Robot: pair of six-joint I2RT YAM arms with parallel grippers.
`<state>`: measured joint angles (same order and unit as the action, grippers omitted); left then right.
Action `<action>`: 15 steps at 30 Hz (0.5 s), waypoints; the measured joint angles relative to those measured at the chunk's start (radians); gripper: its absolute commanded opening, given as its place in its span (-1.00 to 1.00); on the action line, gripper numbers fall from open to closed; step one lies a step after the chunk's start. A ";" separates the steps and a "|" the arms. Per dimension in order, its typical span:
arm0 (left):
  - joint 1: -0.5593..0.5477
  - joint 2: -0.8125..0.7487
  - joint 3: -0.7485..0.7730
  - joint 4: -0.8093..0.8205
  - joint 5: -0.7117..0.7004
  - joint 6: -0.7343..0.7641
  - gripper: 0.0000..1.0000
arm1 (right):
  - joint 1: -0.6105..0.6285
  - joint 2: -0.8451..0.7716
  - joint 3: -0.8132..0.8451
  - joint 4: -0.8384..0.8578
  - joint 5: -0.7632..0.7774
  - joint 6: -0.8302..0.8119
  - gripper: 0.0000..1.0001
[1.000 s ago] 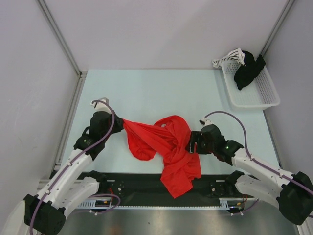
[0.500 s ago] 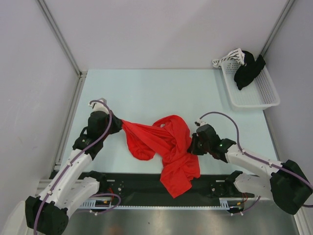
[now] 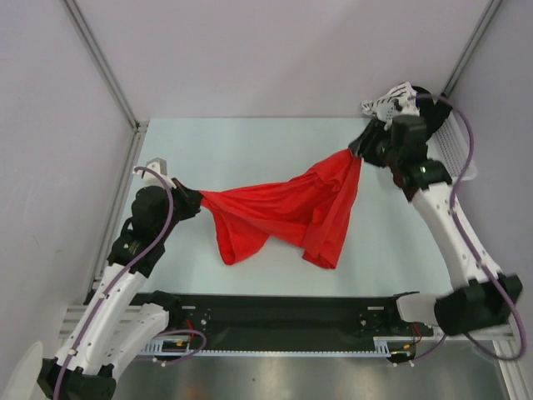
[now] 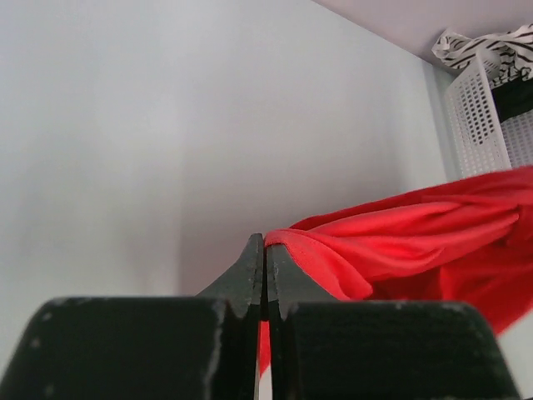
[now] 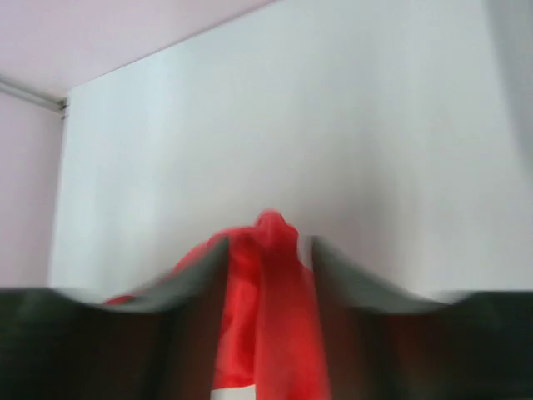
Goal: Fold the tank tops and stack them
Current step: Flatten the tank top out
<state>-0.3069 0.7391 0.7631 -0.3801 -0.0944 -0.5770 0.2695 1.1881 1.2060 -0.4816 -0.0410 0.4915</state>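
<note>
**Red tank top strung between both grippers**

The tank top (image 3: 283, 208) spans the middle of the table (image 3: 250, 142), lifted at both ends, with its middle sagging in loose folds. Whether the lowest folds touch the surface cannot be told. The left gripper (image 3: 191, 201), raised at the left side, has its jaws pressed tight together on a thin edge of the fabric. The right gripper (image 3: 358, 157), raised near the far right corner, is opening and letting go of the red cloth, so its jaws stand clear on both sides of it. The basket (image 4: 479, 125) sits at the far right corner, just behind the right gripper and partly hidden by that arm.
</note>
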 measured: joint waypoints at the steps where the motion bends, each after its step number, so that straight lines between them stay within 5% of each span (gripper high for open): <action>1: 0.000 -0.002 0.000 0.004 0.001 -0.001 -0.99 | -0.031 0.057 0.061 0.005 -0.002 -0.002 0.25; 5: 0.000 0.022 -0.003 0.010 0.024 -0.008 -0.99 | -0.071 0.309 0.201 0.064 -0.002 -0.025 0.66; 10: 0.001 0.028 -0.029 -0.004 0.007 -0.007 -0.99 | 0.003 0.238 -0.076 0.045 -0.055 -0.034 0.29; 15: 0.001 0.028 -0.046 0.011 0.004 -0.007 -0.99 | 0.136 0.043 -0.296 0.054 -0.070 -0.028 0.35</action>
<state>-0.3061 0.7670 0.7174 -0.3691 -0.0902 -0.5842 0.4053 1.2312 0.9104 -0.4278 -0.1108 0.4633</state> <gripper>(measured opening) 0.014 0.630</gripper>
